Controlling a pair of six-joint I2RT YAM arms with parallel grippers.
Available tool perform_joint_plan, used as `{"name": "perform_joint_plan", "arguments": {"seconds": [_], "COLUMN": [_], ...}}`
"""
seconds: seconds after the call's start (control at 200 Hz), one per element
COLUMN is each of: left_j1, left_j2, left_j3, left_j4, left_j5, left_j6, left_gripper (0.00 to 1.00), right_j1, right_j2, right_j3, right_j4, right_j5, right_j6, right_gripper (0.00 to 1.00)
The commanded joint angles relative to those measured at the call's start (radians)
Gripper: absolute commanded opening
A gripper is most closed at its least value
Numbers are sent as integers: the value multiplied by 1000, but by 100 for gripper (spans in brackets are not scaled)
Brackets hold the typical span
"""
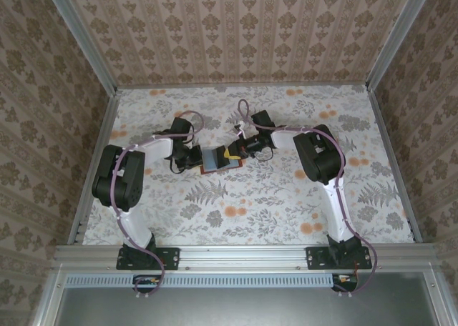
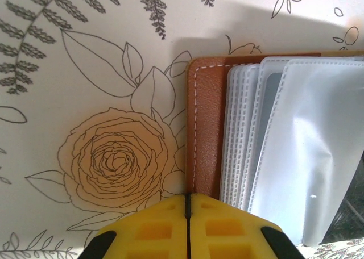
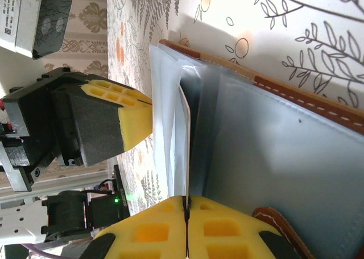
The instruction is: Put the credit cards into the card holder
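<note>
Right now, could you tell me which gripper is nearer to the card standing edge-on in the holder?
Right. The right gripper is shut on the card; the left gripper, also shut, sits at the card holder, by its opposite leather edge.

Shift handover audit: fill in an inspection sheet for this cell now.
Surface: floral cloth covers the table.
Job's things: holder lies open mid-table with its clear sleeves fanned. What looks like a thin pale card stands edge-on between the sleeves.
Clutter: nothing seen.
Grippers: left gripper is shut at the holder's edge; whether it pinches the holder cannot be told. Right gripper is shut on the card.
Cables: purple cables run along both arms.
Surroundings: patterned walls and a metal frame.
</note>
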Motion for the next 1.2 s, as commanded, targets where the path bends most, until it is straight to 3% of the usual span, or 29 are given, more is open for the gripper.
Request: {"name": "perform_joint_plan", "arguments": {"seconds": [0.0,0.215,0.43,0.735,1.195], "left_j1": [-10,-13,-17,-18,-9], "left_j2": [77,82,90,101,64], "left_j3": [-17,-3,-4,-7,-46], "left_j4": [-24,-32,-17,-6,48], "left_j5": [-11,-8,6,24,70], "left_j6": [26,29,24,25,4], "left_gripper": [7,7,7,6,6], "right_j1": [1,-13,17,47,137], "right_j2": [-1,8,4,1,55], "right_j3": [12,43,-65,-152,-62], "right_j4": [-37,-76,237,425,299], "right_j5": [41,65,75,76,115], "right_j6": [-39,-55,185,341,350], "right_gripper": [8,8,6,8,13]}}
